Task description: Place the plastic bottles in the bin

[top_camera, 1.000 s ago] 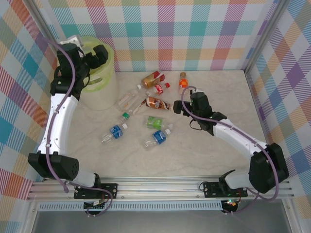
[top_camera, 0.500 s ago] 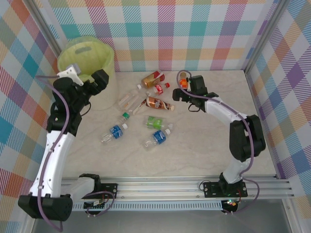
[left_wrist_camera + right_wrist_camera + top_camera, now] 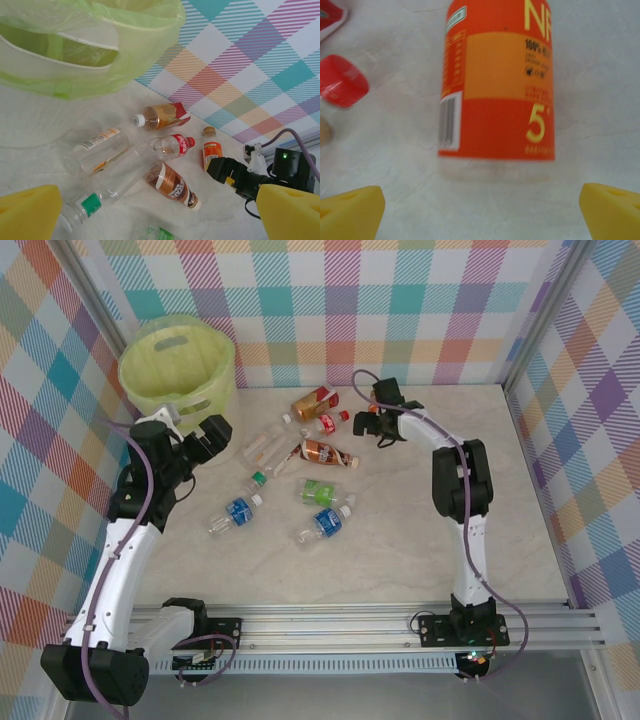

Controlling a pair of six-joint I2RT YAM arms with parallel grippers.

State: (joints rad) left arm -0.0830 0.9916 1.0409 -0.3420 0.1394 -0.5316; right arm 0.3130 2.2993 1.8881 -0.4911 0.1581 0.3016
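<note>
The yellow-green bin [image 3: 178,365] stands at the far left corner, and its rim shows in the left wrist view [image 3: 75,60]. Several plastic bottles lie scattered mid-table: a brown-labelled one [image 3: 325,453] [image 3: 172,184], a red cola one [image 3: 332,422] [image 3: 172,146], a green one [image 3: 320,490] and two blue ones [image 3: 237,512] [image 3: 325,523]. My right gripper [image 3: 378,422] [image 3: 480,210] is open, its fingers either side of the base of an orange-labelled bottle [image 3: 376,405] [image 3: 500,90] without touching it. My left gripper [image 3: 205,435] [image 3: 160,220] hangs open and empty between the bin and the bottles.
Checked walls close the table at the back and both sides. A red-and-brown bottle [image 3: 315,400] and a clear bottle [image 3: 265,445] lie near the back of the pile. A red cap [image 3: 342,80] sits left of the orange bottle.
My left gripper has come away from above the bin, down and toward the bottles. My right gripper has reached toward the back, up to the orange-labelled bottle.
</note>
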